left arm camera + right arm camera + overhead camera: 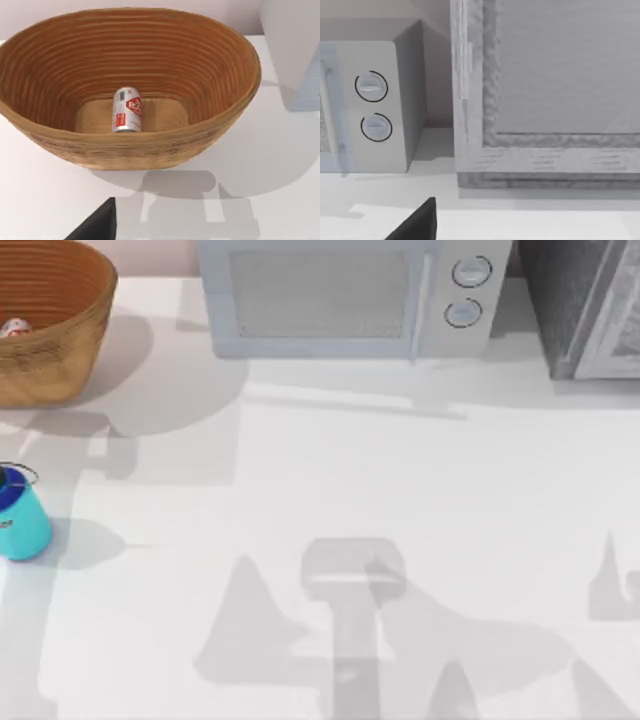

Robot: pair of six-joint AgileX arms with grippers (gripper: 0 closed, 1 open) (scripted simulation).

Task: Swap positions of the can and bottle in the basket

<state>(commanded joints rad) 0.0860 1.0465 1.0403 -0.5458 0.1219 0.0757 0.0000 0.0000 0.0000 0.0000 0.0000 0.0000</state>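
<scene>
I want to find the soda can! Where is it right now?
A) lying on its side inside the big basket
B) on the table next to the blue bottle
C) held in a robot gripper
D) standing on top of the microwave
A. In the left wrist view the can lies on its side on the floor of the basket, while in the top view the blue bottle stands outside on the table.

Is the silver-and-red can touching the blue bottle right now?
Apart. The top view shows the can inside the wicker basket, the blue bottle on the table outside.
</scene>
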